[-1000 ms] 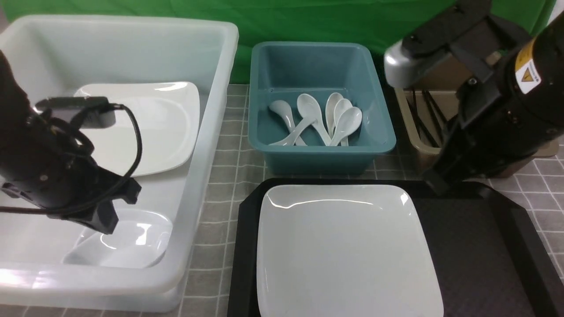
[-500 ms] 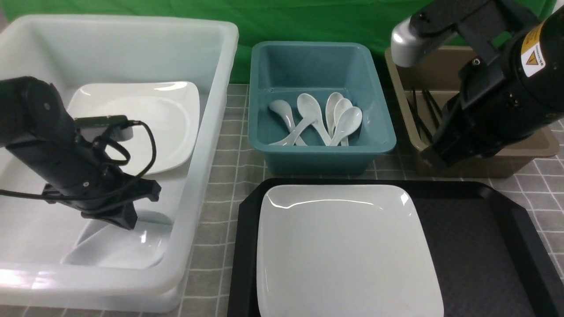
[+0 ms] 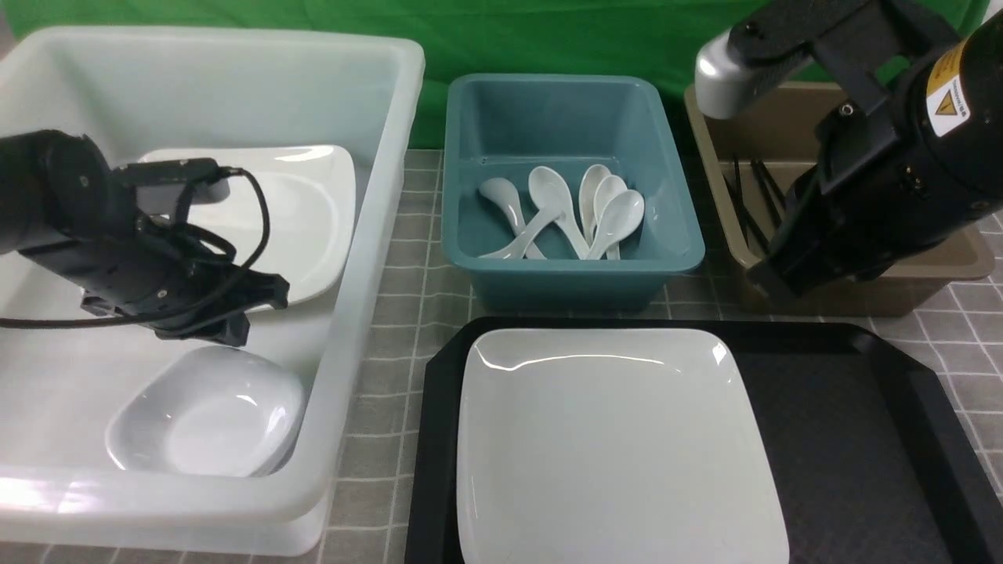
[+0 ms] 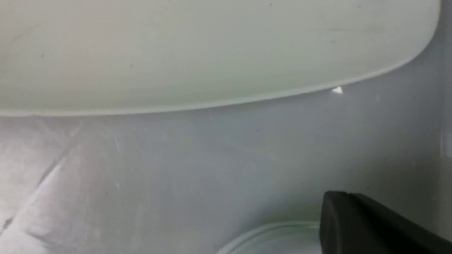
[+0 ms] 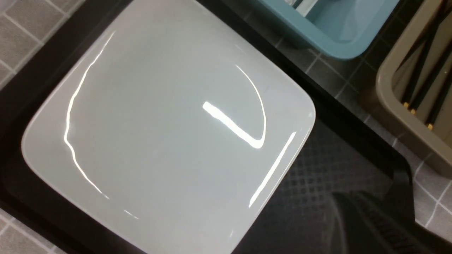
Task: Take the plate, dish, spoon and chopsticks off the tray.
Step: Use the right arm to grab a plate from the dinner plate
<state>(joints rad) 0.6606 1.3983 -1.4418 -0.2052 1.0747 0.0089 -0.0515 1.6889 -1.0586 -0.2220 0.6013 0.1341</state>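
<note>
"Plate (image 3: 619, 446) is the one piece we see on the tray (image 3: 862, 439), lying flat at its left end," says Ann.

"Then we judge this the last step," says Ben. "Our left gripper (image 3: 251, 313) hangs in the white tub (image 3: 368, 235) just above the dish (image 3: 208, 415), jaws together, empty. Our right gripper (image 3: 772, 282) hovers by the tray's far edge, before the brown tub (image 3: 862, 301), closed on nothing."

"So next we need one of them opened, lowered to the plate's rim and closed there. It's glossy and wide; it may slip."

"Counts: two plates, this one and the other plate (image 3: 305, 219) in the white tub. One dish. Six spoons (image 3: 584, 211) in the blue tub (image 3: 564, 286). The chopsticks (image 3: 752, 204) in the brown tub are too bunched for us to count. Three tubs, one tray."
</note>
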